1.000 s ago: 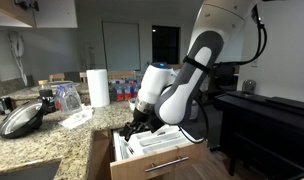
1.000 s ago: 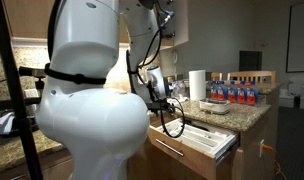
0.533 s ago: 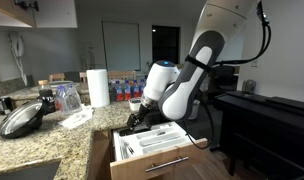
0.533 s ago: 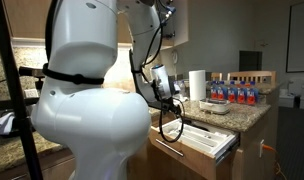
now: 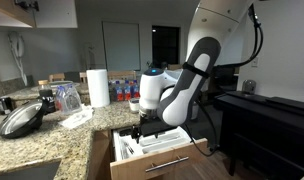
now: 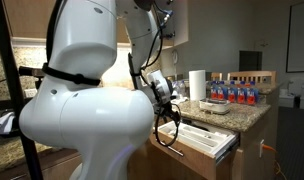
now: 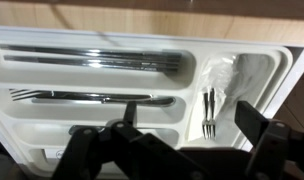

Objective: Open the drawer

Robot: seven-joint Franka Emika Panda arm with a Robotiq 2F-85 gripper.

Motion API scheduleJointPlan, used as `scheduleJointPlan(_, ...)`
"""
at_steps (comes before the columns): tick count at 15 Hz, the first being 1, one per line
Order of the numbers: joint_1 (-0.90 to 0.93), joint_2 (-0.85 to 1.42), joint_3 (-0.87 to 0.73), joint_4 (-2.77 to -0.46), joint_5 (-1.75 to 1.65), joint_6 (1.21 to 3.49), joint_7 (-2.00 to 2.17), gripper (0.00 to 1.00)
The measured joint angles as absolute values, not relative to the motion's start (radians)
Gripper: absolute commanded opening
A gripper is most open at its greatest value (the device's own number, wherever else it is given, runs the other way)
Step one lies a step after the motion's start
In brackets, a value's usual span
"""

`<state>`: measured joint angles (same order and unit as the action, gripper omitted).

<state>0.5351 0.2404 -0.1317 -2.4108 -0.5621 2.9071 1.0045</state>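
- A dim kitchen with a speckled granite counter (image 5: 52, 135), polished and mottled grey-brown, under pale cabinets.
- One white paper-towel roll (image 5: 98, 87), a plain upright cylinder, stands toward the counter's far edge. Just beside it is a row of blue-labelled bottles (image 5: 122, 90), too small to count.
- One dark, round, shallow pan (image 5: 20, 120) sits near the counter's left edge, well apart from the roll.
- The drawer (image 5: 157, 160) hangs pulled out below the counter's front edge. It has a flat light-wood front and a single slim silver bar handle (image 5: 169, 162) running across it.
- Inside lies one white moulded tray (image 7: 192, 60), smooth plastic with rounded corners. I count at least four compartments.
- The near compartment holds long shiny metal cutlery (image 7: 92, 58) and the middle one holds forks (image 7: 92, 97). What look like two short forks (image 7: 208, 110) lie in the left-hand one.
- The white, bulbous arm ends in a black gripper (image 5: 142, 128) hovering above the tray. Its jaws are spread wide, grasping nothing.
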Motion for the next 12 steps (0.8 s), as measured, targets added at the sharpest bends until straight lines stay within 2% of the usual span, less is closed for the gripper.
scheduleJointPlan(6,0.575,0.303,-0.121,-2.407,-0.557,2.883,1.015,1.00)
scheduleJointPlan(12,0.568,0.358,-0.120,-2.404,-0.554,2.958,1.015,1.00)
